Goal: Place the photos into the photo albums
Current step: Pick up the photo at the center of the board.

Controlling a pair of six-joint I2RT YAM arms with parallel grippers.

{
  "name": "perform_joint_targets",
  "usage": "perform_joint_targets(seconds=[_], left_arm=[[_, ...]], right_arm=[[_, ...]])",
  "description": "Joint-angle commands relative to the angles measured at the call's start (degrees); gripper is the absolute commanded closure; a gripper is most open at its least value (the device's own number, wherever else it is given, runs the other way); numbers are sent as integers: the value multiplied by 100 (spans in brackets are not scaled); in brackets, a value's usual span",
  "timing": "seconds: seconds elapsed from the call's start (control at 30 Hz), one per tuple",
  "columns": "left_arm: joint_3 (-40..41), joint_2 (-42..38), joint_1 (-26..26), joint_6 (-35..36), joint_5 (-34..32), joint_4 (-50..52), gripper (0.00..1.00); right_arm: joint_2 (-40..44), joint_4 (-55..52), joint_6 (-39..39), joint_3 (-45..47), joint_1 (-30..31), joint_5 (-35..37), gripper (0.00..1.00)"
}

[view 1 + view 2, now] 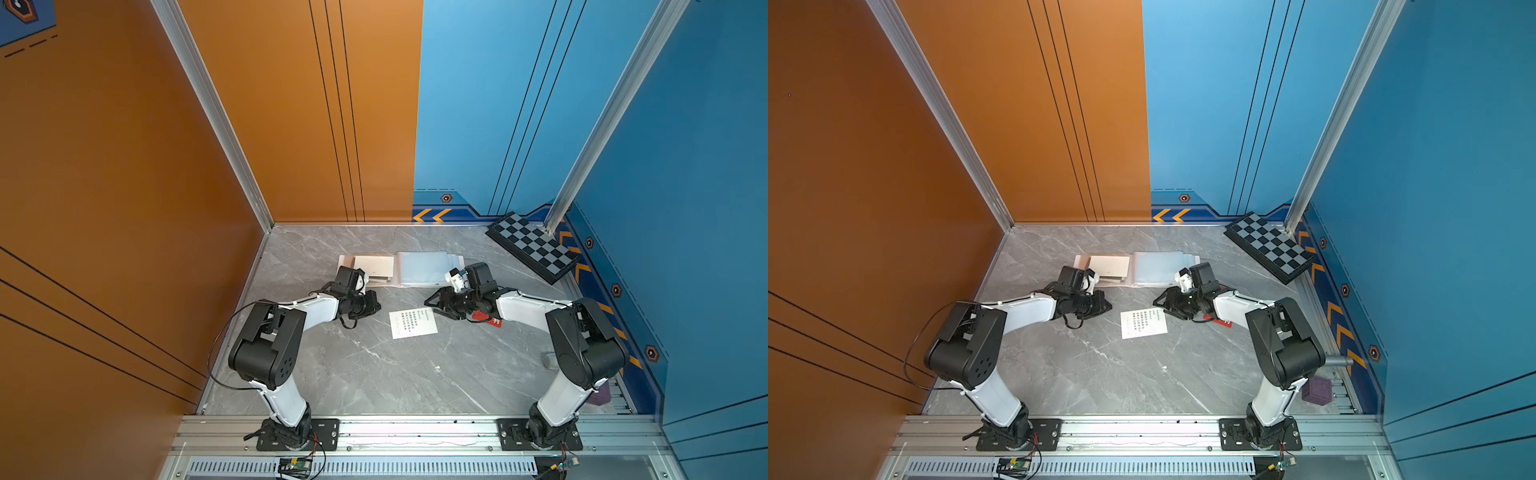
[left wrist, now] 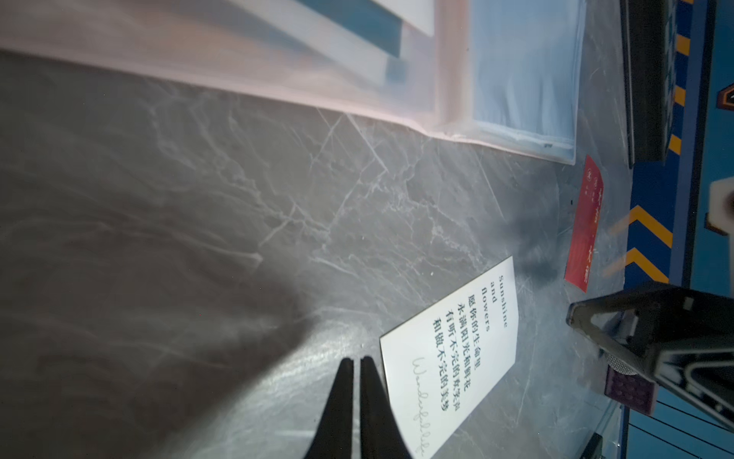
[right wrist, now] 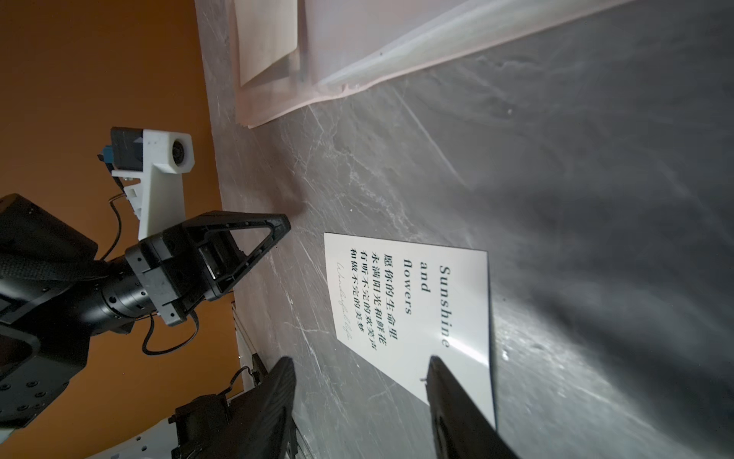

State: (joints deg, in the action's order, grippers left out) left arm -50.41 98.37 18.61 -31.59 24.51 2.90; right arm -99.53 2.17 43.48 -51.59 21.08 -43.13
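1. White photo (image 1: 413,323) lies flat mid-worktop (image 1: 374,374), just near of the open photo album (image 1: 422,268)
2. Red photo (image 1: 490,321) peeks out under the right arm (image 1: 523,305)
3. Left hand (image 2: 355,363) is pinched together and empty, left of the white photo
4. Right hand (image 3: 359,359) is half spread, holding nothing, at its right edge

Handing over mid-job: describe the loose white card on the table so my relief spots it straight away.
On the grey marble table, look on the robot's side of the open photo album, between the left gripper and right gripper. The white card lies flat there, slightly askew. Unlike the partly hidden red card nearby, it is white with black print headed "Sunshine and flowers".
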Motion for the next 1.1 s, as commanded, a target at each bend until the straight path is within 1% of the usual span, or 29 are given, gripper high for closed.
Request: perform_joint_targets(seconds=[0.0, 0.13, 0.33, 0.53, 0.93, 1.07], left_arm=[[-202, 20, 134, 246, 188, 678, 91], [-204, 31, 324, 118, 450, 704, 91], [-125, -16, 493, -58, 609, 739, 90], [21, -47, 530, -162, 637, 739, 90], [0, 59, 565, -179, 566, 739, 90], [8, 104, 560, -186, 557, 739, 88]], right_arm=[[-146, -22, 27, 80, -153, -333, 45], [-274, -719, -415, -145, -257, -185, 46], [-424, -1259, -790, -316, -276, -5, 46], [-479, -1315, -885, -333, -259, 39, 46], [-574, -1342, -901, -430, -227, 49, 46], [-617, -1358, -912, -461, -191, 68, 46]])
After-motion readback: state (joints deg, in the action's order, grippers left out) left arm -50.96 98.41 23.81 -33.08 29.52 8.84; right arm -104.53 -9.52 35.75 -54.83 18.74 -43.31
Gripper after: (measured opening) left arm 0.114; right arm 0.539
